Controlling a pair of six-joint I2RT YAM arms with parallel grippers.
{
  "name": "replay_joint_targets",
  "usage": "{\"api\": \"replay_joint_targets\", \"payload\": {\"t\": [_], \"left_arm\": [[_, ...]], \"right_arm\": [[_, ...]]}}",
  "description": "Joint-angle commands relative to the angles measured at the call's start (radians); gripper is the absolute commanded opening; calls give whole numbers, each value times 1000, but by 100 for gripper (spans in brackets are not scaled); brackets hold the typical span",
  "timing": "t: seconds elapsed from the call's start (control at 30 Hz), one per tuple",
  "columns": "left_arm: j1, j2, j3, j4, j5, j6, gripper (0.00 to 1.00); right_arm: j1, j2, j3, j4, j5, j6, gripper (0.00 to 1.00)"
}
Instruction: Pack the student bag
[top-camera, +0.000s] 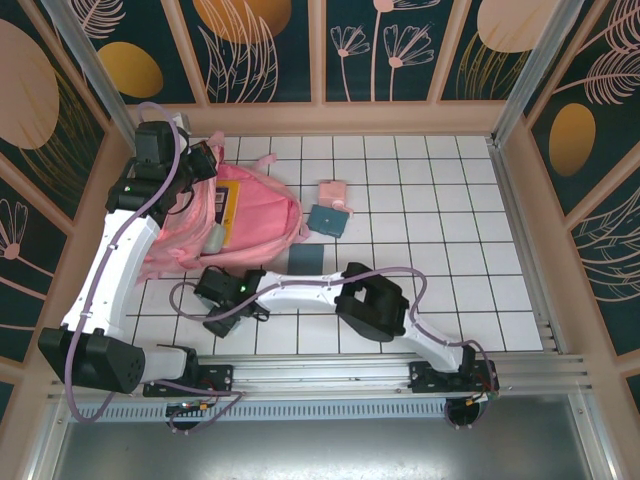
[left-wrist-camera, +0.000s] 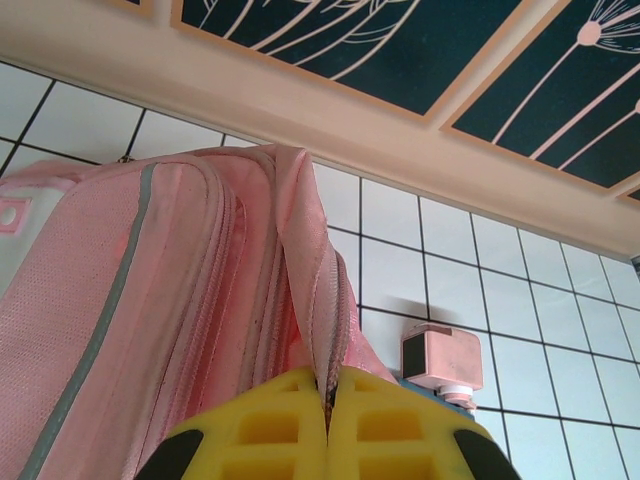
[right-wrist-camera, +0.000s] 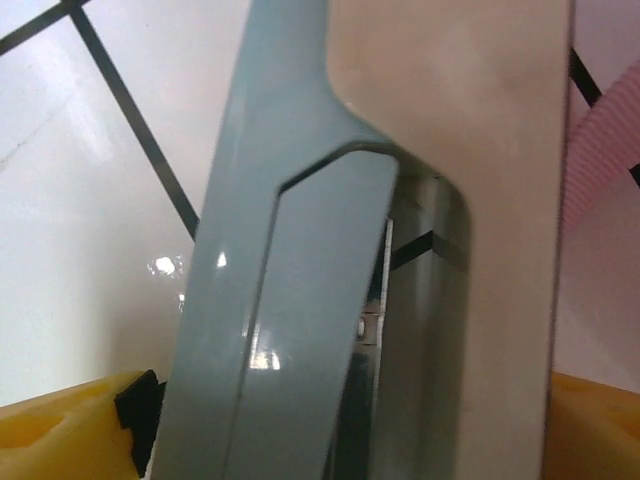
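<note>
Student bag (top-camera: 250, 215) lies far left on the desk (top-camera: 450, 250), its flap (left-wrist-camera: 315, 290) pinched in your closed left end effector (left-wrist-camera: 328, 405). Your right end effector (right-wrist-camera: 325, 435), spread wide, is closing on a grey-beige item (right-wrist-camera: 300, 300). Next, carry it into the opening.

Twin tabletop robots in matching livery: the left arm (top-camera: 112, 255) and the right arm (top-camera: 318, 290) are each built of glossy white link shells set between bulky black joint housings, with a black base block at the near end. A pale lilac cable (top-camera: 68, 345) loops loosely along each arm, and a small green light (top-camera: 127, 187) glows on a black joint. The left gripper (left-wrist-camera: 328, 405) and the right gripper (right-wrist-camera: 330, 425) have bright yellow plastic fingers (left-wrist-camera: 270, 430), moulded with square recesses and edged with black parts.
</note>
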Motion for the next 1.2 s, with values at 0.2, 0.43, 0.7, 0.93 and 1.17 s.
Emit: {"api": "replay_joint_targets", "payload": {"t": [0.2,0.43,0.7,0.93,1.17], "left_arm": [[1,-16,53,84,16,-8,0],[1,-25,69,75,18,2,0],[1,-76,43,69,89,14,0],[1,-133,5,16,179,44,0],[1,-235,-89,-3,68,55,0]], "right_arm": [[16,13,-12,-11,124,14,64],[10,-35,-47,14,114,20,52],[-6,-332,-300,89,169,44,50],[-69,-674,-561,156,149,100,47],[-149,-831,-664,182,84,105,46]]}}
